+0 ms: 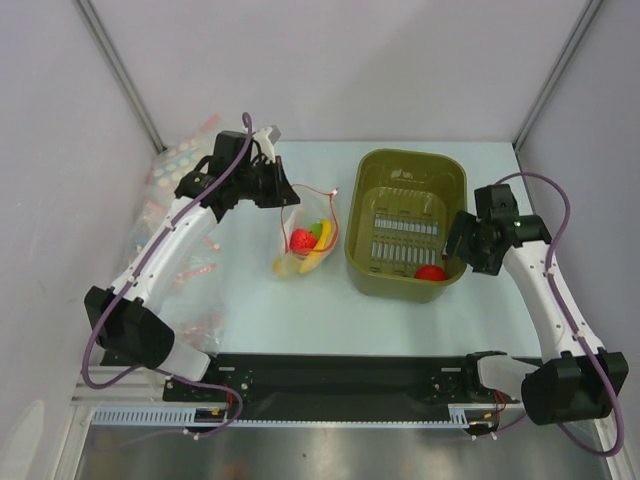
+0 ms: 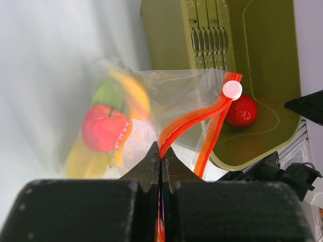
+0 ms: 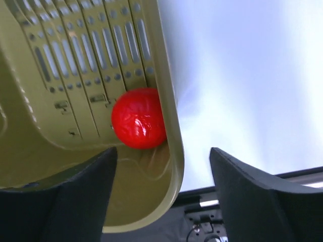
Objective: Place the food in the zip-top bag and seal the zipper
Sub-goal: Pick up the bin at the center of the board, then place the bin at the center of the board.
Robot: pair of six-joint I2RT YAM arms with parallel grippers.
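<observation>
one pale, glossy table (image 1: 300,310) fills a booth with plain white walls (image 1: 350,70) and slanting metal posts (image 1: 120,70) at the far corners. a black rail (image 1: 340,375) runs along the near edge, and spotted bags (image 1: 180,160) lie at the far left. the bag (image 1: 322,205) sits on the table just left of the green basket (image 1: 405,158). it holds a red apple (image 2: 103,127), a banana (image 2: 133,93) and a green piece (image 2: 107,93). the left gripper (image 2: 160,151) is pinched tight on the zipper (image 2: 192,121), whose two tracks stand apart up to a white tab (image 2: 232,89). the right gripper (image 3: 162,156) is spread wide and grasps nothing, the basket's rim showing between its fingers. a red ball (image 3: 138,117) rests in the basket's near right corner.
</observation>
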